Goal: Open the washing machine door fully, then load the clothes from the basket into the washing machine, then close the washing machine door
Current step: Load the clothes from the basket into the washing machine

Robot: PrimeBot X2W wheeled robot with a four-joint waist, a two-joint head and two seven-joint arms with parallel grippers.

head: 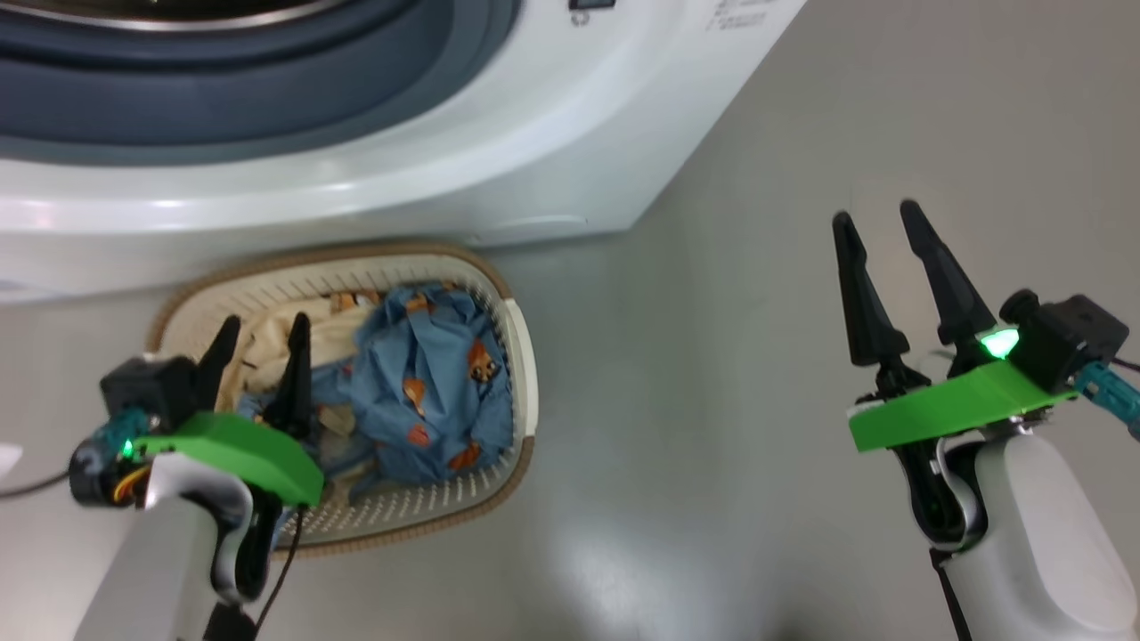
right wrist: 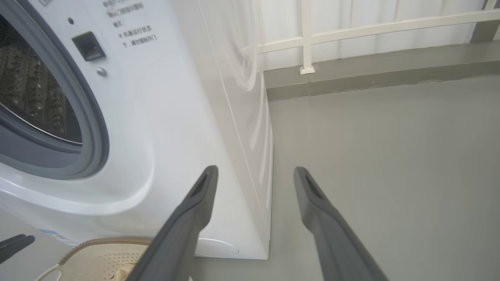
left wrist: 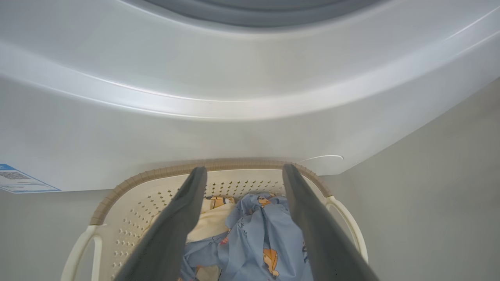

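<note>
Clothes (head: pixel 427 383) in basket (head: pixel 525 374) — head view; perforated drum (right wrist: pixel 35 93) — right wrist view

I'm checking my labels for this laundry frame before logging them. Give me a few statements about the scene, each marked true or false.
1. The clothes lie inside the basket. True.
2. The left claw is shut on the blue fabric. False: it is open above the basket, gripping nothing.
3. The right claw is over the basket. False: it is open over bare floor, beside the washing machine.
4. The drum shows through the machine's uncovered mouth. True.
5. The basket sits on top of the washing machine. False: it stands on the floor in front of it.
</note>
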